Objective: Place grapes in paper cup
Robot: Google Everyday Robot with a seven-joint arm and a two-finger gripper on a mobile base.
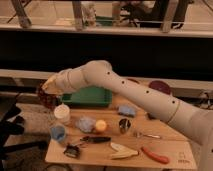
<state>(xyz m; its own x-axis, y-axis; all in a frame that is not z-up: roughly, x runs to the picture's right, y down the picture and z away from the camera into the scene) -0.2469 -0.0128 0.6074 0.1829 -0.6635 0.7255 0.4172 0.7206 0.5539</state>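
My gripper (46,95) is at the left end of the white arm, above and to the left of the table's back left corner. It holds the dark reddish-purple grapes (47,99), which hang in the air. The white paper cup (62,113) stands upright on the table, just below and to the right of the grapes. The grapes are apart from the cup, beyond its left rim.
A light blue cup (58,132) stands in front of the paper cup. A green tray (90,96) lies at the back. On the wooden table (165,147) are a blue cloth (85,124), an orange ball (101,125), a dark metal cup (124,125), a blue sponge (127,110), a banana (122,150) and red pliers (155,155).
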